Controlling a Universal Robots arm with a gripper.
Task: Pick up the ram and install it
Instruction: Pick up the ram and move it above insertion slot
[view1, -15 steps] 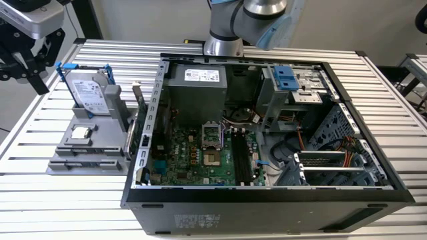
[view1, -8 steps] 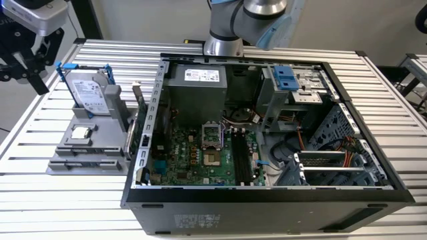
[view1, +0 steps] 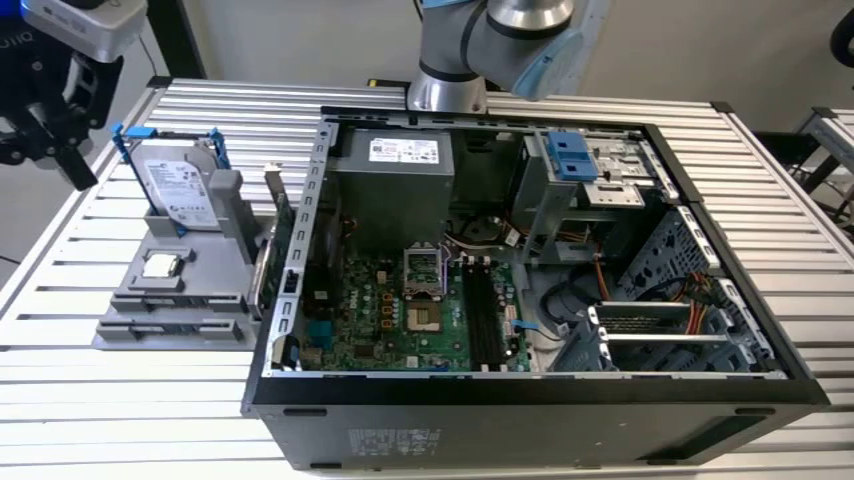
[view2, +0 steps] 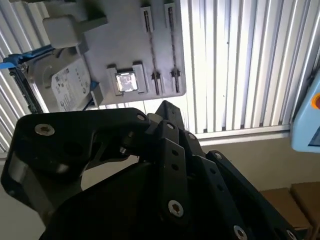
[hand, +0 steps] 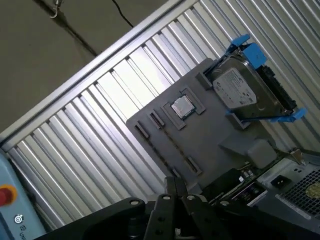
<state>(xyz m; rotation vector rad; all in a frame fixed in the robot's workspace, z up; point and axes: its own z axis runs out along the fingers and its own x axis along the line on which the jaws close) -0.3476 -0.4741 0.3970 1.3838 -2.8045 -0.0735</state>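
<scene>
On the slatted table (view1: 120, 400) sit 1 open computer case (view1: 534, 420), 1 grey holder (view1: 167, 305), 1 hard drive (view1: 180, 185) with blue rails and 1 processor chip (view1: 163, 265). There is 1 robot arm (view1: 494, 40) with 1 gripper (hand: 175, 192).

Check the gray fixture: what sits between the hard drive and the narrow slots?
A square silver chip in its recess sits between the hard drive and the narrow slots on the gray fixture, seen in both wrist views.

Slatted table (view1: 134, 400): computer case (view1: 534, 425), grey fixture (view1: 167, 305)
</scene>
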